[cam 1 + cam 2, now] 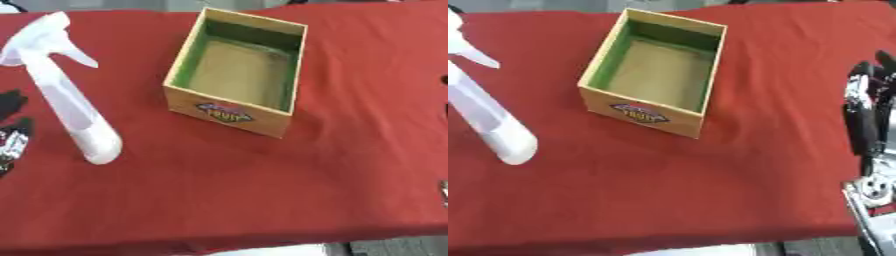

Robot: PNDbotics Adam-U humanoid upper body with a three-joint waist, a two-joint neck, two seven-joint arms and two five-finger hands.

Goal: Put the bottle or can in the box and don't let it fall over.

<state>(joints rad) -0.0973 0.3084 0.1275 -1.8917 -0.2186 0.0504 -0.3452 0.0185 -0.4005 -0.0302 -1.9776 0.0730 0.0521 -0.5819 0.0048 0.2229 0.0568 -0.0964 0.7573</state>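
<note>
Left eye view: red tablecloth (262, 190) across nearly the whole picture, table lying slightly askew.
Landmark: wooden box (229, 116), open at the top, standing upright on the cloth, above the middle.
Box inside: green lining on the walls, tan floor, nothing visible in it.
Box front: colourful printed label on the near wall, large word reads FRUIT.
Bottle: white spray bottle (66, 97), well to the left of the box, apart from it, not in it.
Bottle pose: appears to stand on the cloth, base down, trigger head up, nozzle pointing toward the box.
Left hand: left hand (12, 131), only black and silver parts showing at the left edge, left of the bottle and farther from the box than the bottle; not touching the bottle; fingers straight or curled, cannot tell.
Right hand: right hand (866, 112), seen best in the right eye view, well to the right of the box, fingers pointing up and away, relaxed and straight, holding nothing.
Contact: neither hand touching box or bottle.
</note>
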